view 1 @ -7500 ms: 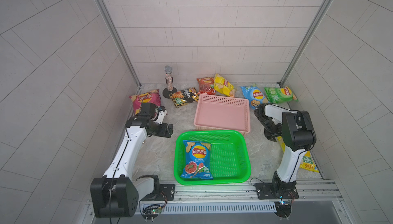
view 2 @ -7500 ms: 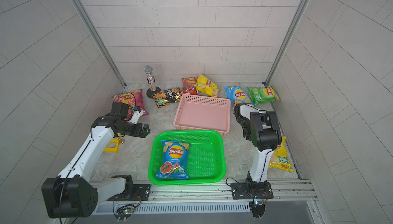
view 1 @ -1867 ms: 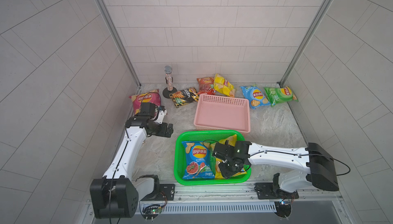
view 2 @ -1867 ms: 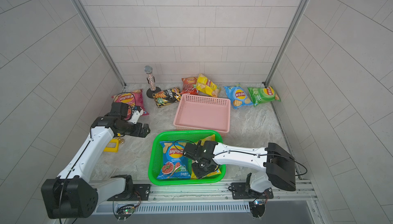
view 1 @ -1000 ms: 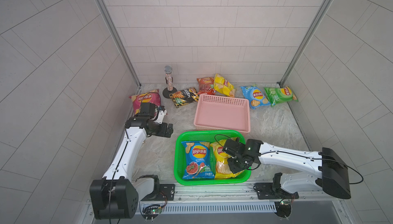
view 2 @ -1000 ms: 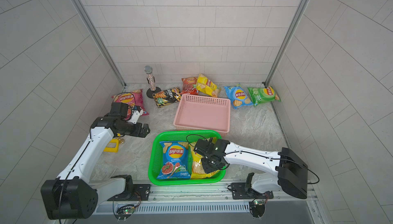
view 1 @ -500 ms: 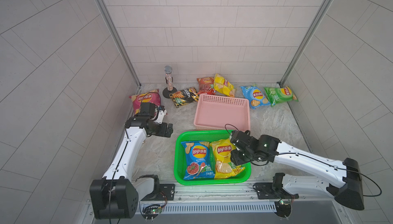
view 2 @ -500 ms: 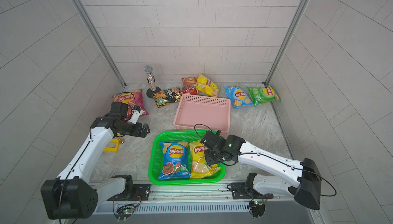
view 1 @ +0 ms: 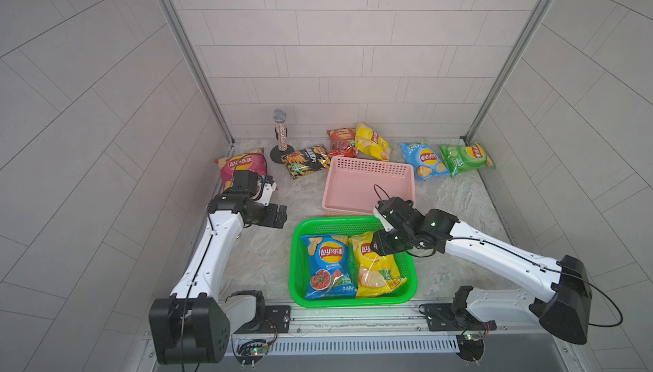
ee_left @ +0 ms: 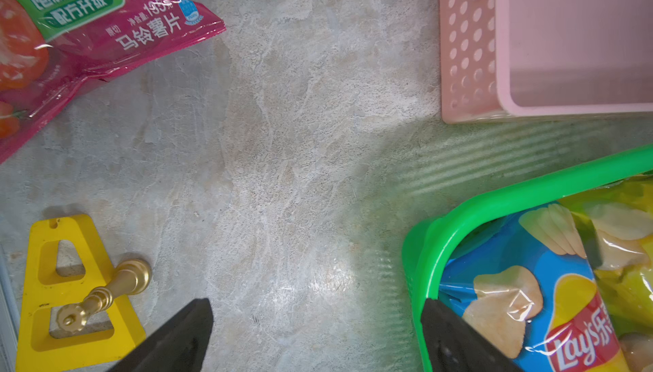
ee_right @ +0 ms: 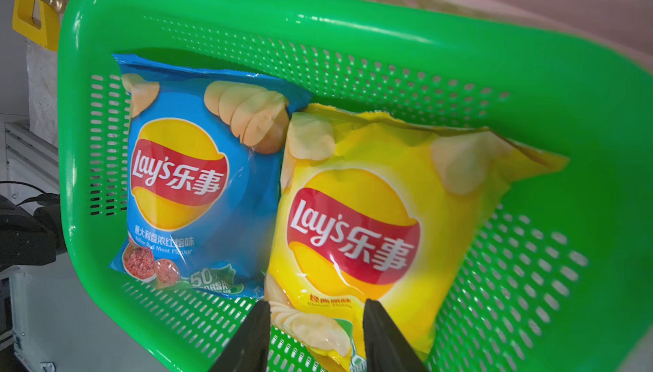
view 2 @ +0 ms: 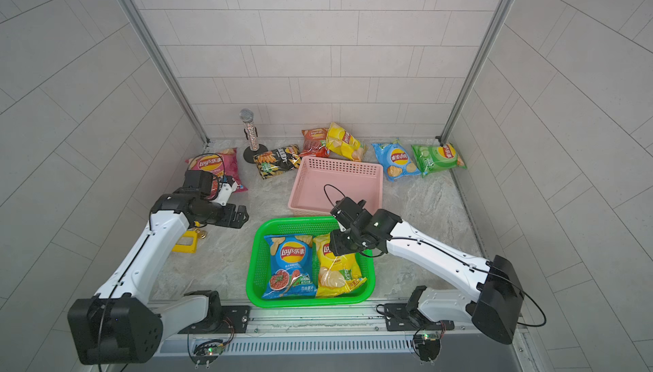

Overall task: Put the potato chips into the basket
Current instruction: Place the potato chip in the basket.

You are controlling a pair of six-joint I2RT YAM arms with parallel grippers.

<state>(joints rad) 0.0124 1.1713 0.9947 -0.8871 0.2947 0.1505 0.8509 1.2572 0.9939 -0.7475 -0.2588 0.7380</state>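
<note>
Two bags of potato chips lie flat in the green basket (view 1: 353, 219) at the front of the table: a blue bag (view 1: 327, 264) and, touching it side by side, a yellow bag (view 1: 376, 271). That is the part of the job I would call done.

The right gripper (ee_right: 316, 304) hangs just over the yellow bag. Its fingers (ee_right: 259, 331) stand partly apart with nothing pinched between them, and the bag rests on the basket floor below, so to my eye it is free of the bag.

The left gripper (ee_left: 314, 303) is spread wide and empty above bare table, between the green basket and the pink bag (view 1: 240, 167) that lies by the left wall.

Six bags are left out, as far as I can count. Besides the pink bag, there is a black bag (view 1: 305, 161) near the microphone (view 1: 281, 133), then a red bag (view 1: 341, 138) with another yellow bag (view 1: 372, 142) leaning on it behind the pink basket (view 1: 369, 165), which is empty. In the far right corner another blue bag (view 1: 424, 160) and a green bag (view 1: 466, 156) lie just beside each other.

So I judge the task roughly a quarter done. The pink bag looks the nearest one for the left arm, and the back row is a long reach for either arm.
</note>
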